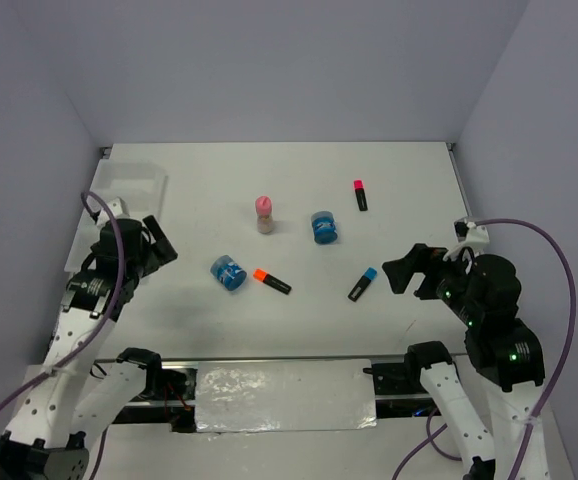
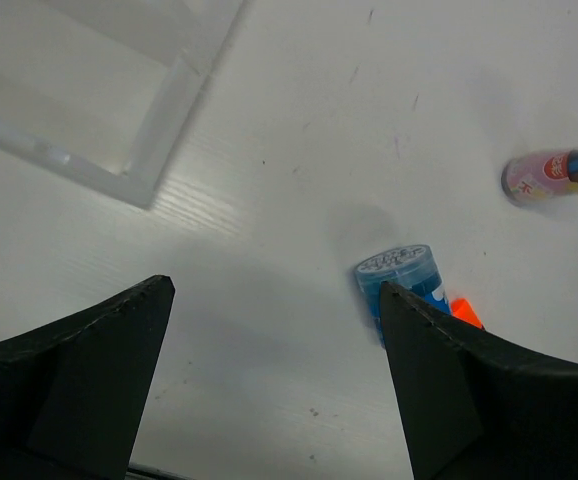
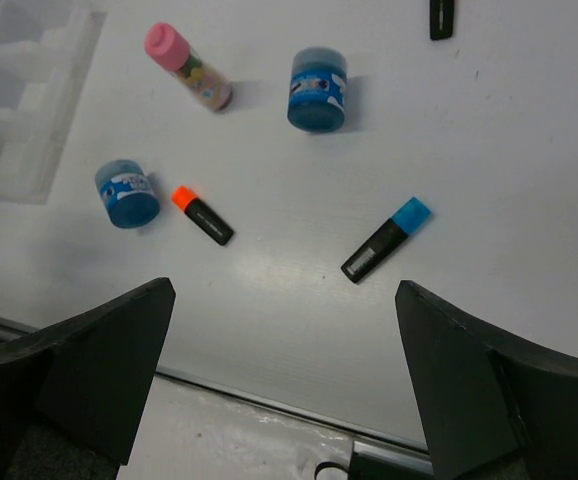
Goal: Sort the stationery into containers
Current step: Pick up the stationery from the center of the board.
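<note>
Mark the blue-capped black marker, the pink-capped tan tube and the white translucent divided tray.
Blue-capped black marker (image 3: 382, 244), right wrist view, black barrel.
Pink-capped tan tube (image 3: 193, 72), right wrist view, printed body.
White translucent divided tray (image 2: 184, 90), left wrist view, side wall.

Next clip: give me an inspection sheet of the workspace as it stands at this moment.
Surface: white table, faintly scuffed.
Job's things: divided tray at the far left corner, no stationery seen inside. Outside it, mid-table: pink-capped marker, orange-capped marker, blue-capped marker, left blue jar, right blue jar, pink-capped tube.
Clutter: nothing seen.
Pincers: left pincer open, empty; right pincer open, empty.
Cables: left purple cable and right purple cable loop along the arms, away from the stationery.
Surroundings: plain walls on three sides; silvery sheet at the near edge.
</note>
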`<state>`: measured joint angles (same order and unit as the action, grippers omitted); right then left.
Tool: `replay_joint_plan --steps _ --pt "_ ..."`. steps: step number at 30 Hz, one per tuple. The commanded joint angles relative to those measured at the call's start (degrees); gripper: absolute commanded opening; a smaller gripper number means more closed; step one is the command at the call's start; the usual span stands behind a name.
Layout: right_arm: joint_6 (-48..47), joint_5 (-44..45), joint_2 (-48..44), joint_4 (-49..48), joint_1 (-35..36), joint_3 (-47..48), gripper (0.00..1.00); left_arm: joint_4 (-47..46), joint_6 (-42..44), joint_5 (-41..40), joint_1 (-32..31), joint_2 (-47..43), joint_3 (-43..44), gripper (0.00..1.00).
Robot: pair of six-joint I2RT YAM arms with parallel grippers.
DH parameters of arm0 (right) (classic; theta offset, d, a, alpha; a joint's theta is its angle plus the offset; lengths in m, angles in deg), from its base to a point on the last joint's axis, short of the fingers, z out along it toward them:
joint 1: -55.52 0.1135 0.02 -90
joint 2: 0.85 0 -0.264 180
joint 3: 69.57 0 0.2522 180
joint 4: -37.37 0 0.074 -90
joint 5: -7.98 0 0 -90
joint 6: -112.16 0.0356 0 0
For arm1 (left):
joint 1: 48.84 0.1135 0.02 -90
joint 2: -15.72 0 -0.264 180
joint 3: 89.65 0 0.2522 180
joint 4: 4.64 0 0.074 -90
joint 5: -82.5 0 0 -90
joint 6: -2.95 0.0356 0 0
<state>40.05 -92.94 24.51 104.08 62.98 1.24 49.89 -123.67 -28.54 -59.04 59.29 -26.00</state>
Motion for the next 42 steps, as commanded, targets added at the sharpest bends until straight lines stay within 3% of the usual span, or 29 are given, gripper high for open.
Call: replay_joint_plan --steps 1,4,7,11,19,33,42 --pt "-0.8 -2.4 1.8 -1.1 -0.2 -2.3 1.00 -0.1 -10.1 4.0 -1.6 3.8 -0.3 0.96" --pt "-0.8 -2.4 1.7 -1.5 -0.3 -3.9 1.00 -0.1 -17.8 -2.1 -9.8 7.2 0.9 0.97" --pt "-1.1 -3.4 1.9 -1.9 -0.2 -5.1 1.00 3.5 -26.4 -10.6 -23.4 11.9 4.7 0.99" --pt "-1.5 -4.7 2.2 -2.7 -0.3 -6.3 1.00 6.4 -34.9 -14.1 -29.5 19.9 7.9 0.99" --pt "-3.2 -5.9 2.4 -2.3 -0.2 -6.2 1.00 4.7 -37.8 -13.0 -30.6 33.1 10.4 0.99" --pt "-3.3 -7.5 2.8 -4.2 -0.1 -7.9 1.00 -1.0 -35.6 -14.6 -30.2 42.4 10.3 0.99" --pt "-3.6 -8.8 3.3 -5.0 0.0 -8.6 1.00 -5.9 -35.5 -13.8 -28.5 47.4 6.5 0.90"
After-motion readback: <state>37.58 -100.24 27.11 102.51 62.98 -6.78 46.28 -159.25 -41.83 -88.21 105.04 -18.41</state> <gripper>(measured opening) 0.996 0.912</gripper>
